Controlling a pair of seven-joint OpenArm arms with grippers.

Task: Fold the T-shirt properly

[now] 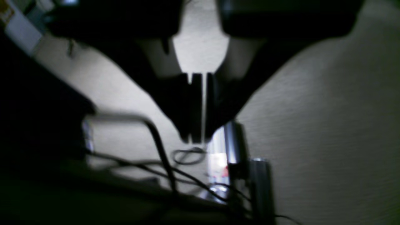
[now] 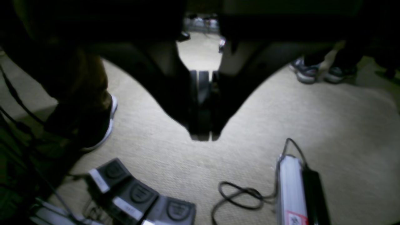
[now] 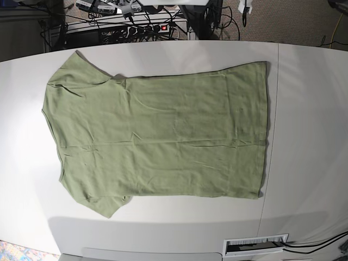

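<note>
Bench (image 3: 304,109) white, fills base view. T-shirt (image 3: 157,136) spread flat across centre-left of frame, sleeves toward left edge, hem right; laid open probably ready for first fold, none made yet. Both arms out of base view, hanging over carpet. Left fingers (image 1: 197,137) nearly closed, empty. Right fingers (image 2: 202,136) closed, empty.

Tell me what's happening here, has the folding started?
Not yet. The T-shirt lies spread flat and unfolded on the white table, neck to the left and hem to the right in the base view. Neither arm appears in that view. The left gripper and right gripper are both shut, empty, and looking down at carpet, cables and foot pedals off the table. Nothing is touching the shirt.
</note>
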